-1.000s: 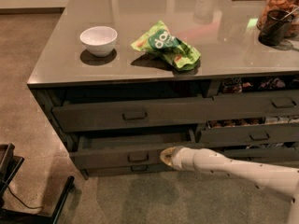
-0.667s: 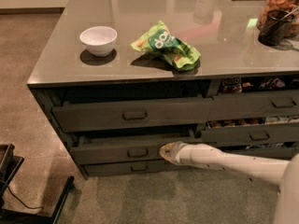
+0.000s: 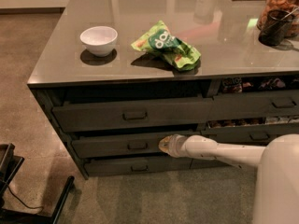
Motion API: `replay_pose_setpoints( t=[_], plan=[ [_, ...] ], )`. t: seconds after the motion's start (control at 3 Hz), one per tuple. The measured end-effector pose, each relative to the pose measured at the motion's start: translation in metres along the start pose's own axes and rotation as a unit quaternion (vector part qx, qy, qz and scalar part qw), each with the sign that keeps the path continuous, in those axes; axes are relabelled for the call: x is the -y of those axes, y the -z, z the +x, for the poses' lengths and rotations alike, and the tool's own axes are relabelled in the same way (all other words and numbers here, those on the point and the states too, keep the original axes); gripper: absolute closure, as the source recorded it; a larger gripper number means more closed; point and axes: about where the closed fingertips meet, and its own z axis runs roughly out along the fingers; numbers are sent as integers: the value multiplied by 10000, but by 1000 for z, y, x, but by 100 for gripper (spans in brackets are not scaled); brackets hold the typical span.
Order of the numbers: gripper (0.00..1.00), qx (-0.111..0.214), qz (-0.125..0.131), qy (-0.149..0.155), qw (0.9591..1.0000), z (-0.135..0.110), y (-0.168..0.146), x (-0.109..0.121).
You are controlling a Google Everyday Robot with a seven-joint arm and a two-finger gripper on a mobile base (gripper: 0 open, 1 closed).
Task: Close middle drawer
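The middle drawer is a wide dark grey drawer with a small loop handle at its centre, in the left stack under the counter. Its front stands slightly out from the frame, with a dark gap above it. My gripper is at the end of the white arm reaching in from the right. Its tip rests against the drawer front, just right of the handle.
The top drawer above stands out, the bottom drawer is below. On the counter are a white bowl, a green chip bag and a jar. A black chair base is at lower left.
The middle drawer has moved inward, its front now closer to the frame. My gripper has followed it in toward the cabinet, staying right of the handle.
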Motion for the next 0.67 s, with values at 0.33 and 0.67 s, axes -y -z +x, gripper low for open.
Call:
replay_pose_setpoints(
  t=[0.33,0.67],
  plan=[
    [100,28,-160,10,9999,-6,8,-5],
    [100,-12,-611,-145,9980,-14,46,-27]
  ],
)
